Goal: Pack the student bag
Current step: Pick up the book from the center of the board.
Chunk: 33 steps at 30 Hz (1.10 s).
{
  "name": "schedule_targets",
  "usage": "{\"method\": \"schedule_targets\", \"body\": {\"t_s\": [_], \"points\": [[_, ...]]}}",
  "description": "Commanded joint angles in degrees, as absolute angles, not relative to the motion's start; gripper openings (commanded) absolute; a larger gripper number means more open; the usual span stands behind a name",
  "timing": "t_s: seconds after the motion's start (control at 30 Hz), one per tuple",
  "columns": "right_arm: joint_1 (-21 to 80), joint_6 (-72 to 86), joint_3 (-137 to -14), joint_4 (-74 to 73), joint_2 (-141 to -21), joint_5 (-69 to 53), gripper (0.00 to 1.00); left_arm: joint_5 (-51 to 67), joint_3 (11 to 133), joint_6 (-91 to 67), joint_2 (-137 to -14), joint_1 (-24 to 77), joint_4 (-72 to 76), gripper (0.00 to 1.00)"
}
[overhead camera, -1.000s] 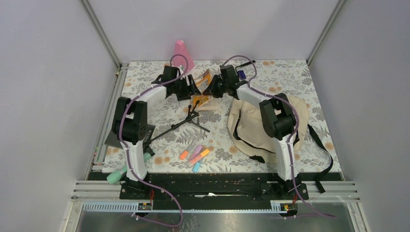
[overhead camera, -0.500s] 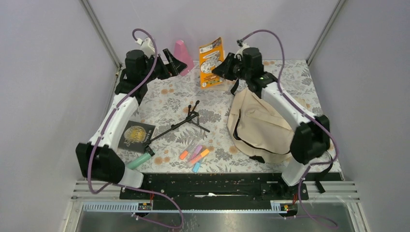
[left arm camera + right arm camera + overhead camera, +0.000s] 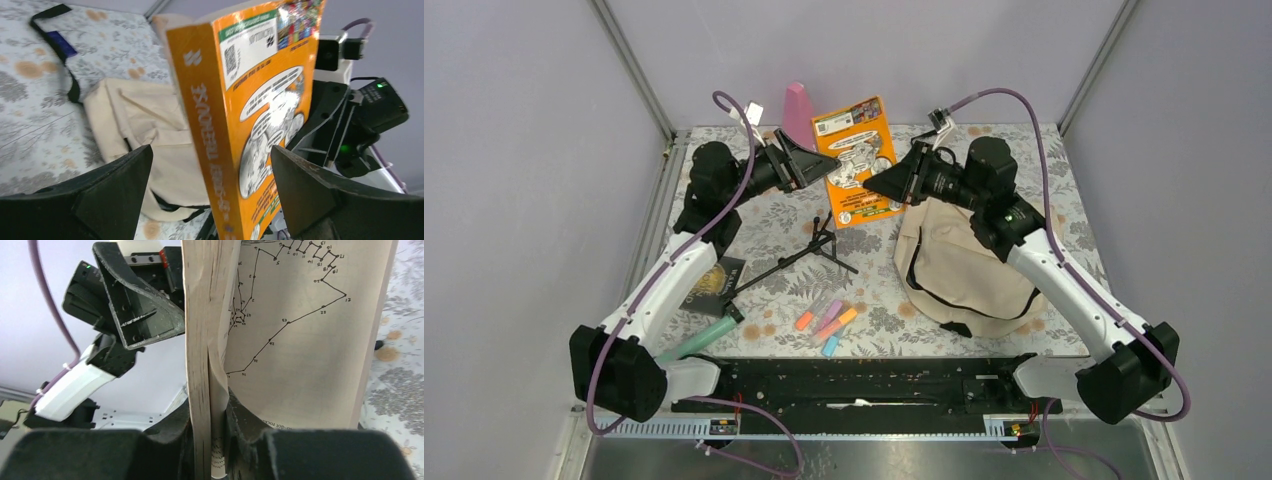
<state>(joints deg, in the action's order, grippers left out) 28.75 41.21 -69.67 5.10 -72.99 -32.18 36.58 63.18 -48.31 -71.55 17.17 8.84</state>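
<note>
With left gripper (image 3: 819,165) jaws spread, your right gripper (image 3: 880,185) is pinching the orange paperback book (image 3: 854,150) edgewise alone, risking a slip.

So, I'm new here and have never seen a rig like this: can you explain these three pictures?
These are two robot arms bolted at the near edge of a flowered table. The wide picture looks down from above and behind them; the other two come from a camera on each wrist. The right gripper is shut on an orange book, holding it up off the table. The left gripper stands open with that book between its fingers, not pinching it. On the table lie a beige backpack, a black book, some highlighters, a black folding stand and what looks like a green bottle; a pink tapered block stands at the back.
</note>
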Motion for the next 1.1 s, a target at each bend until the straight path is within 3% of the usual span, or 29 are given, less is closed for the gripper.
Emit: {"method": "schedule_targets", "body": {"t_s": [0.0, 0.07, 0.13, 0.2, 0.23, 0.33, 0.4, 0.57, 0.67, 0.83, 0.9, 1.07], "points": [[30.23, 44.97, -69.67, 15.13, -69.72, -35.99, 0.00, 41.06, 58.92, -58.32, -70.47, 18.38, 25.78, 0.90], [30.55, 45.12, -69.61, 15.35, -69.57, -36.23, 0.00, 40.51, 58.59, -58.39, -70.00, 19.34, 25.78, 0.86], [30.86, 45.42, -69.67, 15.57, -69.67, -36.61, 0.00, 40.56, 58.88, -58.47, -70.03, 20.47, 25.34, 0.74], [31.08, 45.61, -69.55, 15.99, -69.78, -36.90, 0.00, 41.02, 59.34, -58.79, -70.22, 21.42, 25.21, 0.44], [31.13, 45.74, -69.51, 15.88, -69.72, -36.98, 0.02, 41.26, 59.47, -58.83, -70.21, 21.52, 25.10, 0.34], [31.11, 44.41, -68.49, 13.71, -68.53, -35.59, 0.20, 39.75, 59.77, -56.09, -68.20, 21.38, 22.09, 0.09], [30.96, 42.18, -67.40, 11.23, -66.64, -34.05, 0.36, 37.66, 60.74, -51.84, -66.36, 21.20, 16.77, 0.00], [25.39, 39.50, -63.35, 6.98, -58.66, -31.40, 0.68, 36.44, 61.39, -47.66, -62.42, 18.75, 10.63, 0.00], [20.08, 40.35, -61.30, 6.26, -54.82, -32.57, 0.80, 39.24, 60.88, -48.81, -61.50, 16.98, 10.60, 0.00], [18.94, 35.74, -62.90, -1.91, -53.57, -33.02, 0.90, 45.31, 60.07, -50.83, -61.15, 16.87, 14.16, 0.00], [18.99, 36.62, -61.93, -0.76, -53.80, -34.50, 0.96, 47.45, 59.50, -51.09, -61.01, 16.87, 16.33, 0.00], [18.99, 41.58, -59.73, 5.17, -55.64, -40.87, 1.00, 51.09, 58.02, -49.90, -59.66, 16.95, 18.21, 0.00]]}}
